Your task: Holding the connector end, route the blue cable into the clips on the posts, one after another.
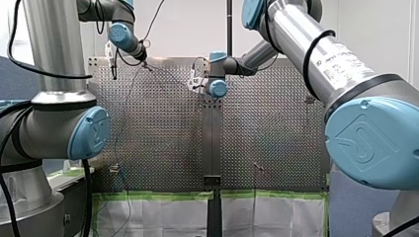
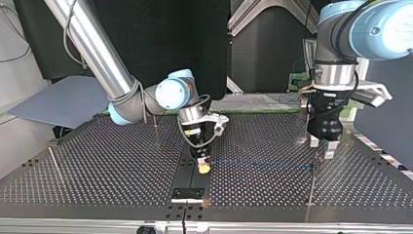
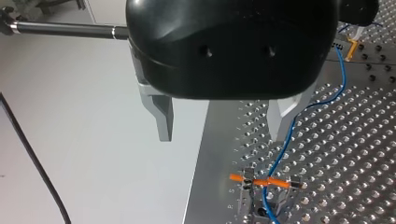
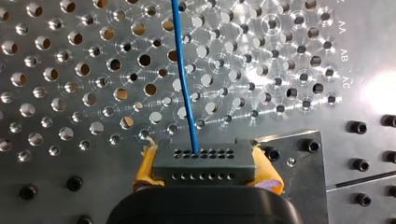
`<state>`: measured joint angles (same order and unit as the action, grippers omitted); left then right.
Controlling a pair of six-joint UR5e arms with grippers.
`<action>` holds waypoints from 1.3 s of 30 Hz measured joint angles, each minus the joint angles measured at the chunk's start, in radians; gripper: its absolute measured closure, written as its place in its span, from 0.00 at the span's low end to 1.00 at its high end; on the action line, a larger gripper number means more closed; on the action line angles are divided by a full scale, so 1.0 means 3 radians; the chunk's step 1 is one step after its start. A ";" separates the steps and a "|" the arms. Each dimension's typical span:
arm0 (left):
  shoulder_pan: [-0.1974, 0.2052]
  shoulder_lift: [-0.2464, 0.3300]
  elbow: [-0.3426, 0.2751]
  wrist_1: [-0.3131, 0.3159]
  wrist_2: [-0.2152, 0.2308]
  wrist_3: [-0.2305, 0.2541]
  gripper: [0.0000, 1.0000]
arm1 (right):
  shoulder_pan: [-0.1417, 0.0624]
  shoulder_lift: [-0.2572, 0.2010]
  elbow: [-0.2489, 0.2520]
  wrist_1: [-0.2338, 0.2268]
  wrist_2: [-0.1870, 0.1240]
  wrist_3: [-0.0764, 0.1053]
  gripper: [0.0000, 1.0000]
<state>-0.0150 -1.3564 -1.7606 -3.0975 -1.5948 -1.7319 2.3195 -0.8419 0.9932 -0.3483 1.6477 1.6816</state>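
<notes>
Room at the top view's left; a strung cable bars the middle.

The blue cable (image 2: 263, 164) runs low over the table (image 2: 97, 185) from the connector (image 4: 203, 163), clamped in my right gripper (image 2: 203, 165), to the clip post (image 2: 310, 187) near my left gripper (image 2: 325, 148), and it bars that span. At the top view's left the plate lies open, with only an edge post (image 2: 52, 157) and a rear post (image 2: 155, 126), well apart. My left gripper's fingers (image 3: 162, 116) stand apart, the gap free. The clip (image 3: 254, 186) sits just ahead, with the cable beside one finger.
</notes>
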 joint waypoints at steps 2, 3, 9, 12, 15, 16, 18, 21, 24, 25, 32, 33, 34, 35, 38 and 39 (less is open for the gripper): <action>-0.0006 0.0005 0.0003 -0.0033 -0.0006 0.0000 0.00 | -0.0006 0.0001 -0.0001 0.0000 -0.0002 0.0000 1.00; -0.0010 0.0006 0.0004 -0.0046 -0.0008 0.0000 0.00 | -0.0008 0.0002 -0.0001 0.0001 -0.0003 0.0000 1.00; -0.0038 -0.0018 0.0004 -0.0088 -0.0022 -0.0011 0.00 | -0.0013 0.0004 0.0000 0.0004 -0.0008 0.0000 1.00; -0.0050 -0.0049 0.0005 -0.0090 -0.0027 -0.0014 0.00 | -0.0015 0.0005 0.0000 0.0005 -0.0007 0.0000 1.00; -0.0060 -0.0091 0.0005 -0.0092 -0.0040 -0.0016 0.00 | -0.0014 0.0006 0.0000 0.0005 -0.0007 0.0000 1.00; -0.0061 -0.0104 0.0005 -0.0093 -0.0046 -0.0016 0.00 | -0.0014 0.0006 0.0000 0.0005 -0.0006 0.0000 1.00; -0.0065 -0.0140 0.0005 -0.0094 -0.0058 -0.0015 0.00 | -0.0015 0.0007 0.0000 0.0004 -0.0006 0.0000 1.00; -0.0068 -0.0181 0.0005 -0.0093 -0.0080 0.0002 0.00 | -0.0017 0.0008 0.0000 0.0001 -0.0008 0.0000 1.00; -0.0070 -0.0197 0.0005 -0.0093 -0.0102 0.0015 0.00 | -0.0017 0.0010 0.0000 0.0000 -0.0009 0.0000 1.00; -0.0070 -0.0199 0.0005 -0.0094 -0.0107 0.0017 0.00 | -0.0018 0.0010 0.0000 0.0000 -0.0010 0.0000 1.00; -0.0070 -0.0200 0.0005 -0.0094 -0.0120 0.0021 0.00 | -0.0018 0.0011 0.0001 0.0004 -0.0010 0.0000 1.00; -0.0071 -0.0199 0.0005 -0.0093 -0.0121 0.0021 0.00 | -0.0016 0.0011 0.0000 0.0005 -0.0011 0.0000 1.00; -0.0071 -0.0199 0.0005 -0.0092 -0.0122 0.0021 0.00 | -0.0016 0.0011 0.0000 0.0005 -0.0010 0.0000 1.00; -0.0071 -0.0199 0.0005 -0.0091 -0.0123 0.0021 0.00 | -0.0015 0.0012 0.0000 0.0004 -0.0010 0.0000 1.00; -0.0072 -0.0197 0.0005 -0.0088 -0.0126 0.0033 0.00 | -0.0012 0.0015 0.0000 0.0004 -0.0010 0.0000 1.00; -0.0071 -0.0194 0.0005 -0.0087 -0.0128 0.0044 0.00 | -0.0010 0.0014 0.0000 0.0005 -0.0010 0.0000 1.00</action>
<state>-0.0364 -1.4145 -1.7591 -3.1237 -1.6333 -1.7187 2.3166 -0.8377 0.9933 -0.3470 1.6445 1.6816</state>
